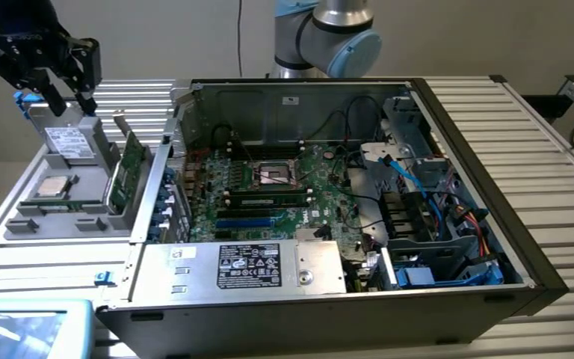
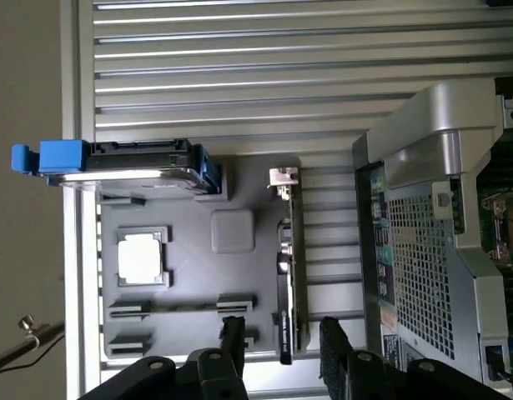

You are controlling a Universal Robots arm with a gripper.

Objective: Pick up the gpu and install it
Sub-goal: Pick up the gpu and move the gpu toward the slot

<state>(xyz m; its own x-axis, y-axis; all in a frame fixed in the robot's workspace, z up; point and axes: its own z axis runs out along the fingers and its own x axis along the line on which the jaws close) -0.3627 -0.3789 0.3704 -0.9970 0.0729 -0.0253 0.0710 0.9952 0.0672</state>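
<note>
Open PC case (image 1: 317, 321) on slatted counter (image 1: 526, 112), motherboard (image 1: 267, 187) bare inside; gray tray (image 1: 38, 224) just beside, holding a CPU (image 1: 53, 187) and hard drive (image 1: 69, 140).

Arm (image 1: 337, 34) cropped at the exterior view's edge, power supply label (image 1: 248, 267) unreadable (too small), gpu (image 1: 128, 176) base hidden in tray (image 1: 28, 222)

Exterior view: camera high, off arm, angled down onto open black tower computer case (image 1: 492, 224) on ribbed silver metal table (image 1: 546, 127); mid-range, nearly whole case in frame. At exterior view's left, grey moulded plastic parts tray (image 1: 63, 217), black two-fingered hand (image 1: 75, 105) above it. Wrist view: camera on wrist, facing straight down past hand's fingertips (image 2: 233, 337) onto tray, closer in. Shared: tray, table slats beside it, case's end nearest tray.
</note>
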